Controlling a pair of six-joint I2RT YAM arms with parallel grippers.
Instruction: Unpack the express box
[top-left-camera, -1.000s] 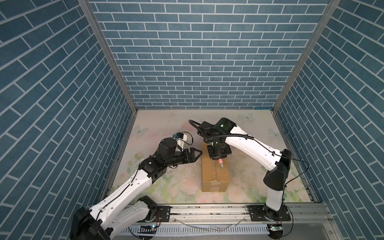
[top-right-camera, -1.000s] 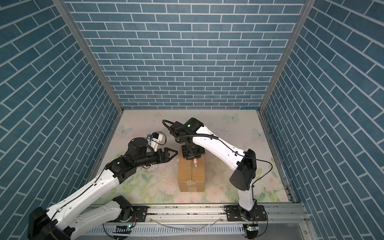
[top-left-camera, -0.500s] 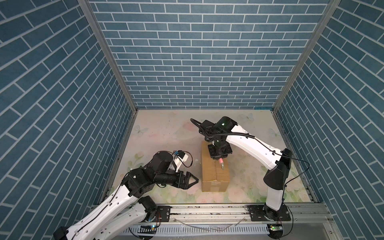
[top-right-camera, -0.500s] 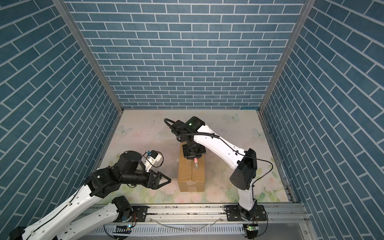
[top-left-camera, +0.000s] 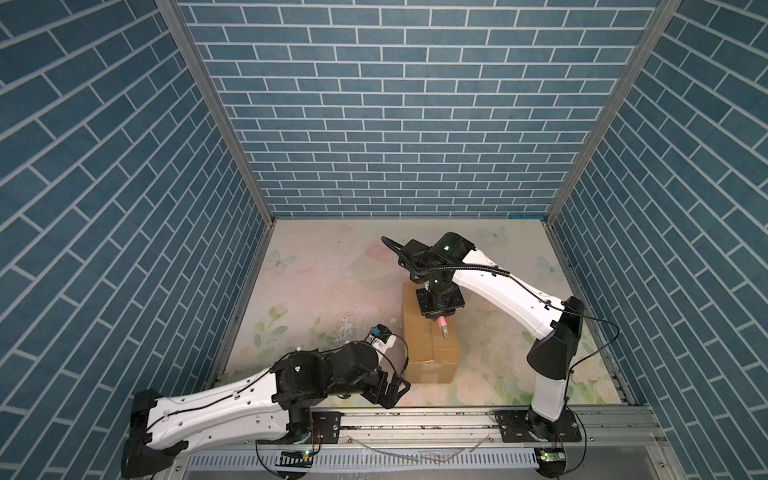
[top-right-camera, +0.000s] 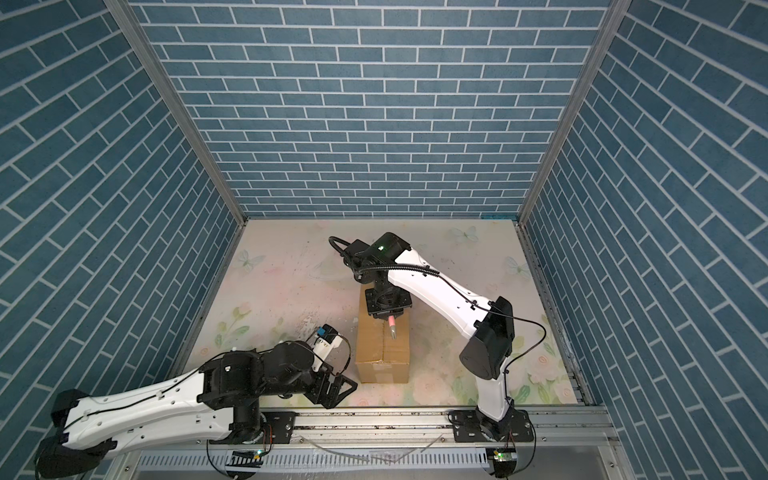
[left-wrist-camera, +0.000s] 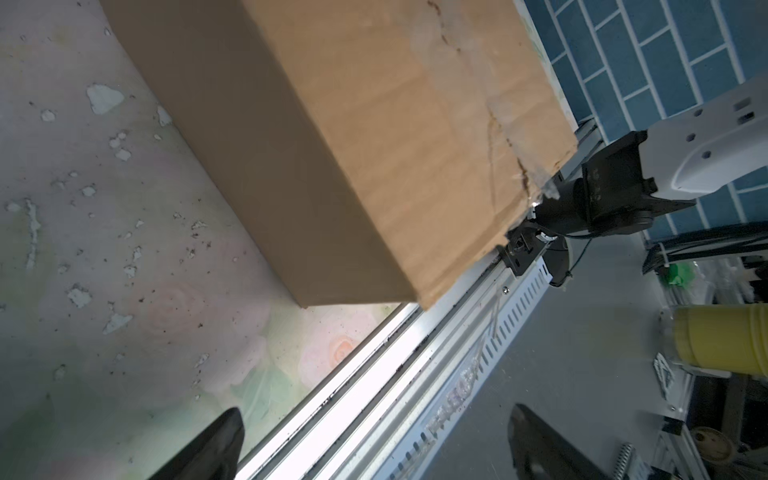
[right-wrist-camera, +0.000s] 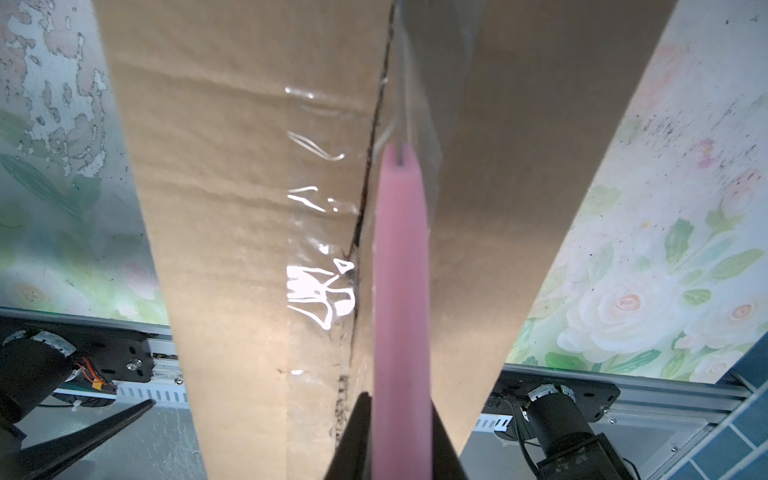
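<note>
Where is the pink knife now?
In a top view the pink knife is just right of centre, held by the right gripper, its blade on the top seam of the express box.

Left arm (top-left-camera: 216, 405) and right arm (top-left-camera: 498, 291) are wearing white shells between black joint housings. Black cables (top-left-camera: 478, 267) are running along both. A small green light (top-left-camera: 448, 247) is glowing on the right arm's black joint housing.
</note>
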